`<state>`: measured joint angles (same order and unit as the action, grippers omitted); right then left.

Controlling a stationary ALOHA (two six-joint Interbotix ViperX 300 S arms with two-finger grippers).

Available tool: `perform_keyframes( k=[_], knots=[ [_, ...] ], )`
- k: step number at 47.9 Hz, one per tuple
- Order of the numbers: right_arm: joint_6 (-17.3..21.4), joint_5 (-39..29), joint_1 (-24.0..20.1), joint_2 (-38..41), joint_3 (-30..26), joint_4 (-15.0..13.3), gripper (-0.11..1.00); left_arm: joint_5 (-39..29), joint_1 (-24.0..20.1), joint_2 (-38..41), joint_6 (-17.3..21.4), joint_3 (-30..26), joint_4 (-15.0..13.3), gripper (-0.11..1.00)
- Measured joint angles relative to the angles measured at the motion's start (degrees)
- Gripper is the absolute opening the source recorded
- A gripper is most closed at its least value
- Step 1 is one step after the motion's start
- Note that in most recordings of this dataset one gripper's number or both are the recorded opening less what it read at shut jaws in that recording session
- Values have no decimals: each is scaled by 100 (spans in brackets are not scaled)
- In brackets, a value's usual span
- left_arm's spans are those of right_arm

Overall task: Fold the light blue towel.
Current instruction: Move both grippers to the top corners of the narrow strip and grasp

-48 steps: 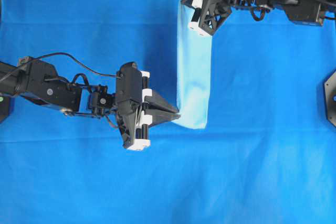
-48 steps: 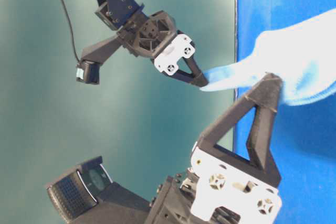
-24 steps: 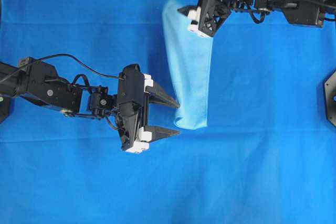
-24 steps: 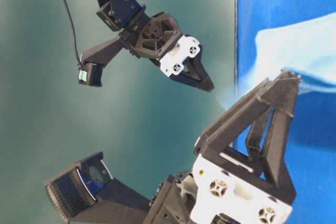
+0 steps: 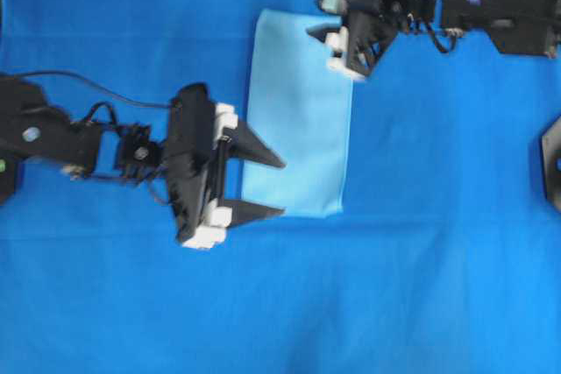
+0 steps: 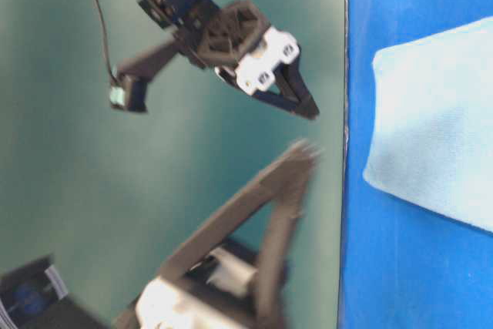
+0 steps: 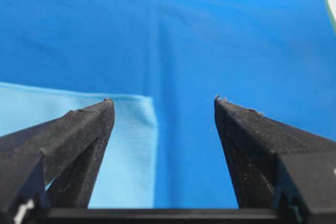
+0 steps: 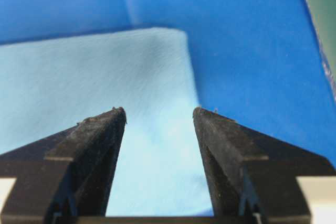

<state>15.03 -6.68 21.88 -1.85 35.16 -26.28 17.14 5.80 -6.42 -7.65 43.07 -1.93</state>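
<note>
Towel (image 5: 298, 116) lies flat, folded into a strip, near the far edge of the table cover (image 5: 438, 286), long axis front to back. Left gripper (image 5: 267, 187) spread at its near-left corner, closer. Right gripper (image 5: 326, 39) spread over far-right corner. Both empty.

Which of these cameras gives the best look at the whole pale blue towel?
The overhead view: the towel lies flat, nearly all visible. The table-level view crops it at the frame edge; each wrist view shows only part of it beyond the fingers.
</note>
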Motion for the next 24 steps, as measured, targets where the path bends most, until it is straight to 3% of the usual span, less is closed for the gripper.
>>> perform_keyframes(
  k=[24],
  knots=[
    [466,615,-615,-2584,2057,264,57,255,-1222,-1441,844,1433,0,73]
  ],
)
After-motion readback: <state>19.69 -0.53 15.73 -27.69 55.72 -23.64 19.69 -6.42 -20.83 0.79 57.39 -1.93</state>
